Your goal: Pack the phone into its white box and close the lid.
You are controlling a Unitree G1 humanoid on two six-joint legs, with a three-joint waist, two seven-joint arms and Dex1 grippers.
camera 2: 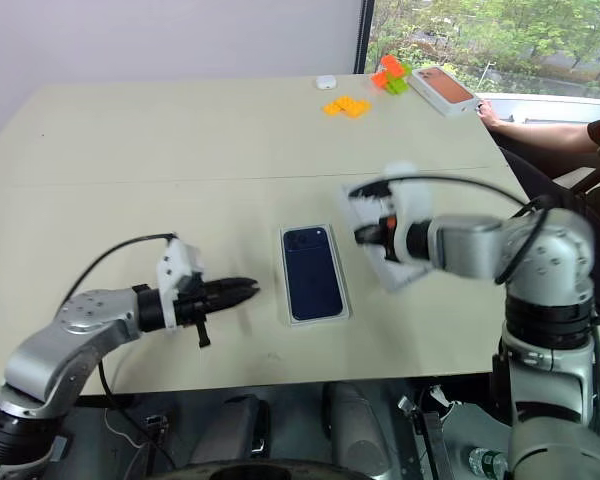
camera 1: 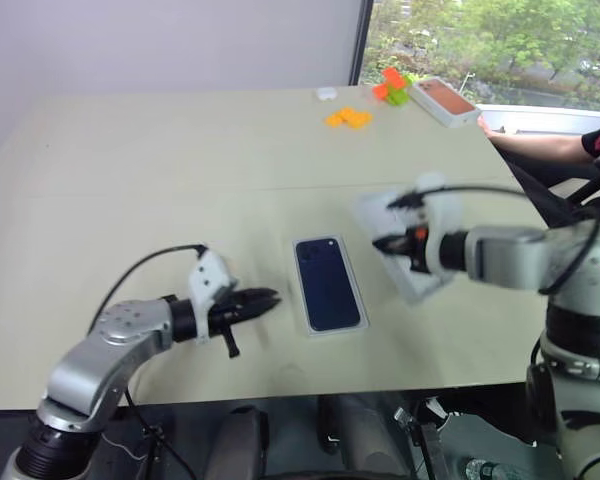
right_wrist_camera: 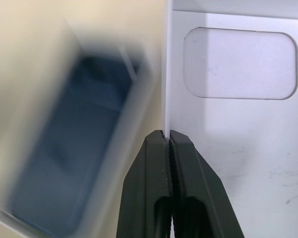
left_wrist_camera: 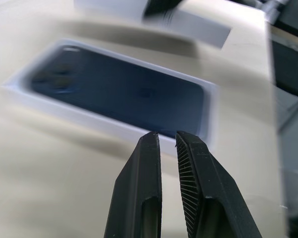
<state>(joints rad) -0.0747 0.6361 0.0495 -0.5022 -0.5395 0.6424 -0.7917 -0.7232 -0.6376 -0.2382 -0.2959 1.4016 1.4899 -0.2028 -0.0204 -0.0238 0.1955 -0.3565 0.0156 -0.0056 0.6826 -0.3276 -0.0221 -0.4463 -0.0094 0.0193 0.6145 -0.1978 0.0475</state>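
Beige table (camera 1: 130, 200), broad and bare across its far and left parts; near edge running just below both arms. White box (camera 1: 357, 300) at centre near the front edge, long sides running away from the robot, open on top, with the phone (camera 1: 326, 283) lying flat inside, back up, camera cluster at the far left corner. Left gripper (camera 1: 265, 298) just left of the box, above the table surface, fingers (left_wrist_camera: 144, 198) almost together with a thin slit between, pinching nothing. Right gripper (camera 1: 382, 243) just right of the box, raised off the table, pressed together on the thin edge of the lid (right_wrist_camera: 238, 148), pale inside with a rounded recess showing in the right wrist view. Lid tilted, clear of the box. At the far right corner: orange blocks (camera 1: 349, 117), green and orange pieces (camera 1: 392, 86), a white box with salmon-orange top (camera 1: 444, 100). A person's arm (camera 1: 540, 146) along the right edge.
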